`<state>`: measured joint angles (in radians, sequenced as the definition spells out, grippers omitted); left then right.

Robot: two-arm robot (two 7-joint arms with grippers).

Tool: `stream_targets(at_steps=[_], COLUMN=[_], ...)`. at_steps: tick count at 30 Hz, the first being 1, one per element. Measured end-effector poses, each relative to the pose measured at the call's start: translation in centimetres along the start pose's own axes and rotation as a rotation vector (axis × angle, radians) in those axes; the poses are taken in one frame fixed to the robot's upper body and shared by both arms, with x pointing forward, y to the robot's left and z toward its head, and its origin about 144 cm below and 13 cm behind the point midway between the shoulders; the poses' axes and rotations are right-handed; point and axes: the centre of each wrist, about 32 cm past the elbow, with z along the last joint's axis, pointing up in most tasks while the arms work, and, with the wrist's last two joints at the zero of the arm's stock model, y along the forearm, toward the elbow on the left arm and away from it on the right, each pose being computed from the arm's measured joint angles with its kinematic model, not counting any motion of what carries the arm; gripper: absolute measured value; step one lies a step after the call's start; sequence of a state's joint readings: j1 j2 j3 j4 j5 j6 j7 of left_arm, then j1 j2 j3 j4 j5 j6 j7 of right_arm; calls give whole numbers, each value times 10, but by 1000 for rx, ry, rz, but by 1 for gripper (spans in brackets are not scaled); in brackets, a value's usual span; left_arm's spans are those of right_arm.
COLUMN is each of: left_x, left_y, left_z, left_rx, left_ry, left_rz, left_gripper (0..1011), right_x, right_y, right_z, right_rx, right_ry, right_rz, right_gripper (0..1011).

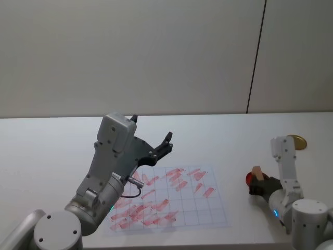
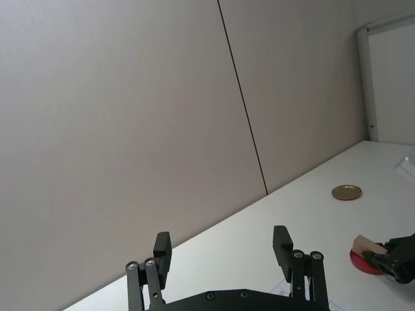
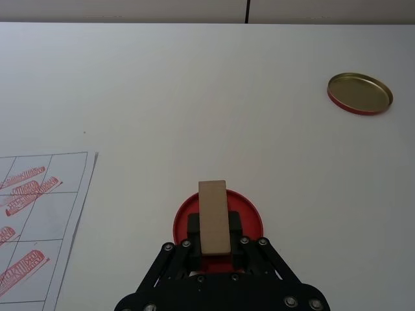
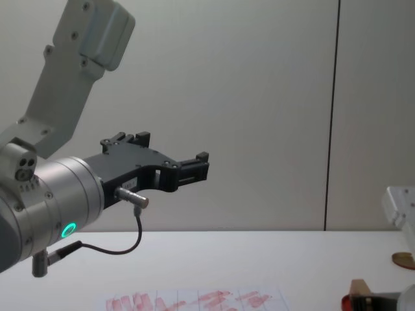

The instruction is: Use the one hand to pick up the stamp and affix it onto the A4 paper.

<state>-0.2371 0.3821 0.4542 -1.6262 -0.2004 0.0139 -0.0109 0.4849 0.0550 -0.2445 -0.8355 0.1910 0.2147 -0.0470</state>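
- The stamp [image 3: 214,217] is clamped between the two black fingers of the right gripper [image 3: 214,228], on the right side of the table [image 1: 52,151].
- The stamp is held over the red round ink pad [image 3: 250,214]; whether its lower face touches the pad cannot be told.
- In the head view the stamp is seen tilted, with its top end above the gripper.
- The A4 paper [image 1: 208,213] is laid flat near the table's front edge, left of the ink pad and apart from it; many red imprints are seen across its grid.
- A gold round disc [image 3: 360,93] is seen farther back on the table, well apart from the pad and the paper.
- The left gripper [image 2: 222,249] is held high above the paper's left part, pointed forward and up toward the wall; its fingers are spread wide apart and nothing is held between them.
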Motion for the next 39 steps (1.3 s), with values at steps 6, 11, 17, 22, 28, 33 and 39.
stream_targets(at_steps=[6, 11, 17, 22, 28, 33, 39], left_x=[0, 0, 0, 0, 0, 0, 0], left_y=[0, 0, 0, 0, 0, 0, 0], left_z=[0, 0, 0, 0, 0, 0, 0], left_rx=[0, 0, 0, 0, 0, 0, 0], left_ry=[0, 0, 0, 0, 0, 0, 0], left_rz=[0, 0, 0, 0, 0, 0, 0], left_gripper=[993, 993, 993, 993, 993, 993, 993], right_x=[-1, -2, -5, -10, -20, -32, -51], right_y=[-6, -14, -26, -33, -39, -41, -39], right_z=[10, 31, 54, 67, 78, 81, 81], right_rx=[51, 129, 190, 207, 192, 157, 93], right_ry=[10, 24, 35, 32, 13, -16, -70], right_rz=[8, 20, 42, 68, 114, 154, 213], right_gripper=[221, 220, 221, 220, 220, 220, 221])
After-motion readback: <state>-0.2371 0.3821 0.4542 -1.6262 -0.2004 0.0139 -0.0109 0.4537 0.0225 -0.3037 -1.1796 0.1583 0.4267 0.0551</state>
